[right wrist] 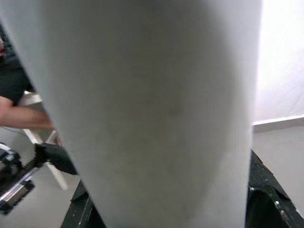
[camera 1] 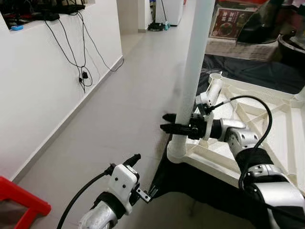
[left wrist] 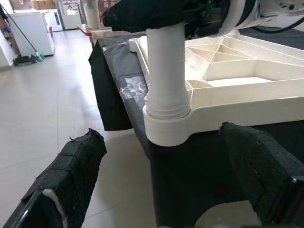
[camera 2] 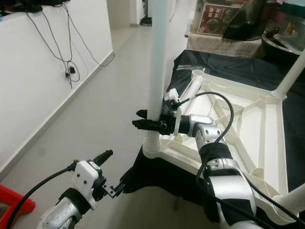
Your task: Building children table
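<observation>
While the white plastic table top [camera 1: 259, 121] lies upside down on the black cloth [camera 2: 157, 179], status reads as follows:

Table top: ribbed underside up, on the black cloth, right half of the scene.
Leg: tall white plastic tube leg [camera 1: 193, 71] stands upright in the near-left corner socket [left wrist: 168, 130] of the table top.
Right end effector [camera 1: 170, 123]: reaches left from the silver right arm [camera 1: 267, 176]; black fingers closed around the tube leg just above the socket, one finger each side. Right wrist view shows the leg pressed close against the camera.
Left end effector [camera 1: 135, 160]: low and near, left of the table corner, apart from the leg; fingers [left wrist: 76, 166] spread wide, holding nothing. Socket sits between them in the left wrist view.
Other legs: more white legs at the far-right and near-right corners.
Floor: light grey tiled floor [camera 1: 119, 109], white wall [camera 1: 43, 86] on the left with black cables [camera 1: 78, 57] hanging.
Near left: red plastic item [camera 1: 19, 200], partly in frame.
</observation>
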Controlling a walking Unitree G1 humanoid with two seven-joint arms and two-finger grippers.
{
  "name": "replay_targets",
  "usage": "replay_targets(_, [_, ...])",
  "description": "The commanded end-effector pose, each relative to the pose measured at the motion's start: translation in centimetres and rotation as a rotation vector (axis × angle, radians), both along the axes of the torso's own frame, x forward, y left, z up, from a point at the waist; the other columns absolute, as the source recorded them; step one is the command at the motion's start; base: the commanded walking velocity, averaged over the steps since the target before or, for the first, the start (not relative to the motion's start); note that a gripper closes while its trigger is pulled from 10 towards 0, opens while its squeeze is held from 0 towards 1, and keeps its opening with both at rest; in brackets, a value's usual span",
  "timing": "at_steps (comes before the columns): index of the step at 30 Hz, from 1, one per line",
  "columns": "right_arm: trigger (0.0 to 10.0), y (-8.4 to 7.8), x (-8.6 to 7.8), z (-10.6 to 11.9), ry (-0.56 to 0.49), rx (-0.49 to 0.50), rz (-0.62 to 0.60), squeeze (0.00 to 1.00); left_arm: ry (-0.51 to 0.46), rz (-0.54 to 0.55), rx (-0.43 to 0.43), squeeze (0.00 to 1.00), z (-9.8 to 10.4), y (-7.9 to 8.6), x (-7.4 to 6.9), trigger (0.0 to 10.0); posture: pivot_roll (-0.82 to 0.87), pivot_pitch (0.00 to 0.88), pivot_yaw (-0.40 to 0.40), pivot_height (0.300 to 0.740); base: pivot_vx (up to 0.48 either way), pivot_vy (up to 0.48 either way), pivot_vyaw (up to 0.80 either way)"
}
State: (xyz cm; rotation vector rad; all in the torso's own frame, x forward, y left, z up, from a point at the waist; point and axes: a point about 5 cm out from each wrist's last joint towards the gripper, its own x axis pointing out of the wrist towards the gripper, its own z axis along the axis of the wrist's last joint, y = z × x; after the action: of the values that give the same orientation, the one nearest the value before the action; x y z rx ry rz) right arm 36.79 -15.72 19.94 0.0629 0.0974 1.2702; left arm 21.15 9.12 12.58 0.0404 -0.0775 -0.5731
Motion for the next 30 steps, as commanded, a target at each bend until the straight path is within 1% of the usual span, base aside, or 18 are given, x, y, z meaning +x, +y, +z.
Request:
replay_targets(1, [0.0, -0.6, 1.4, -0.9, 0.002, -0.044, -0.293, 0.00, 0.013, 0.002, 0.014, 0.00, -0.3, -0.1, 0.0, 10.0, 0.10, 0.087, -0.029, 0.740, 0.000, 0.000, 0.00])
replay_targets(2, [0.0, -0.6, 1.4, -0.9, 0.002, -0.044, -0.293, 0.00, 0.013, 0.002, 0.014, 0.00, -0.3, -0.1, 0.0, 10.0, 0.10, 0.087, -0.029, 0.740, 0.000, 0.000, 0.00])
replay_targets(3, [0.0, -1.3, 1.9, -1.1, -0.020, -0.061, -0.446, 0.00, 0.014, 0.003, 0.013, 0.00, -0.3, -0.1, 0.0, 10.0, 0.09, 0.087, -0.029, 0.740, 0.000, 0.000, 0.00])
replay_targets(5, [0.0, -1.3, 1.9, -1.1, -0.020, -0.061, -0.446, 0.00, 0.014, 0.003, 0.013, 0.00, -0.3, -0.1, 0.0, 10.0, 0.09, 0.087, -0.029, 0.740, 0.000, 0.000, 0.00])
replay_targets(6, [0.0, -2.6, 2.5, -1.4, -0.017, -0.071, -0.675, 0.00, 0.016, 0.000, 0.011, 0.00, -0.3, -0.1, 0.0, 10.0, 0.07, 0.086, -0.021, 0.740, 0.000, 0.000, 0.00])
replay_targets(7, [0.0, -2.6, 2.5, -1.4, -0.017, -0.071, -0.675, 0.00, 0.016, 0.000, 0.011, 0.00, -0.3, -0.1, 0.0, 10.0, 0.07, 0.086, -0.021, 0.740, 0.000, 0.000, 0.00])
replay_targets(8, [0.0, -4.3, 2.8, -1.7, -0.026, -0.083, -0.918, 0.00, 0.019, -0.004, 0.009, 0.00, -0.4, -0.1, 0.0, 10.0, 0.07, 0.084, -0.016, 0.740, 0.000, 0.000, 0.00])
replay_targets(10, [0.0, -4.3, 2.8, -1.7, -0.026, -0.083, -0.918, 0.00, 0.019, -0.004, 0.009, 0.00, -0.4, -0.1, 0.0, 10.0, 0.07, 0.084, -0.016, 0.740, 0.000, 0.000, 0.00])
replay_targets(12, [0.0, -7.8, 1.8, -2.8, 0.002, -0.030, -1.454, 0.00, 0.024, -0.012, 0.009, 0.00, -0.5, -0.1, -0.1, 10.0, 0.07, 0.074, -0.012, 0.740, 0.000, 0.000, 0.00])
replay_targets(15, [0.0, -7.8, 1.8, -2.8, 0.002, -0.030, -1.454, 0.00, 0.024, -0.012, 0.009, 0.00, -0.5, -0.1, -0.1, 10.0, 0.07, 0.074, -0.012, 0.740, 0.000, 0.000, 0.00])
replay_targets(16, [0.0, -8.2, 0.9, -3.4, 0.028, 0.012, -1.612, 0.00, 0.025, -0.014, 0.011, 0.00, -0.5, 0.0, -0.2, 10.0, 0.07, 0.073, -0.013, 0.740, 0.000, 0.000, 0.00])
replay_targets(17, [0.0, -7.2, 0.0, -4.1, 0.072, 0.071, -1.726, 0.00, 0.026, -0.014, 0.013, 0.00, -0.6, 0.0, -0.2, 10.0, 0.07, 0.070, -0.010, 0.740, 0.000, 0.000, 0.00])
replay_targets(19, [0.0, -6.4, -0.7, -4.5, 0.103, 0.106, -1.780, 0.00, 0.027, -0.014, 0.014, 0.00, -0.6, 0.0, -0.2, 10.0, 0.07, 0.070, -0.010, 0.740, 0.000, 0.000, 0.00])
replay_targets(20, [0.0, -6.4, -0.7, -4.5, 0.103, 0.106, -1.780, 0.00, 0.027, -0.014, 0.014, 0.00, -0.6, 0.0, -0.2, 10.0, 0.07, 0.070, -0.010, 0.740, 0.000, 0.000, 0.00])
replay_targets(25, [0.0, -3.0, -0.6, -5.1, 0.097, 0.165, -1.771, 0.00, 0.031, -0.014, 0.018, 0.00, -0.7, 0.0, -0.2, 10.0, 0.08, 0.062, -0.014, 0.740, 0.000, 0.000, 0.00])
replay_targets(26, [10.0, -2.7, -0.3, -4.9, 0.075, 0.160, -1.742, 0.00, 0.031, -0.013, 0.017, 0.00, -0.7, 0.0, -0.2, 10.0, 0.08, 0.062, -0.010, 0.740, 0.000, 0.000, 0.00])
replay_targets(29, [10.0, -2.5, 0.1, -4.6, 0.043, 0.160, -1.680, 0.00, 0.033, -0.012, 0.016, 0.00, -0.7, 0.1, -0.2, 10.0, 0.08, 0.062, -0.007, 0.740, 0.000, 0.000, 0.00])
replay_targets(30, [10.0, -2.7, 0.1, -4.3, 0.020, 0.163, -1.658, 1.00, 0.036, -0.014, 0.015, 0.00, -0.7, 0.1, -0.2, 10.0, 0.08, 0.062, -0.007, 0.740, 0.000, 0.000, 0.00])
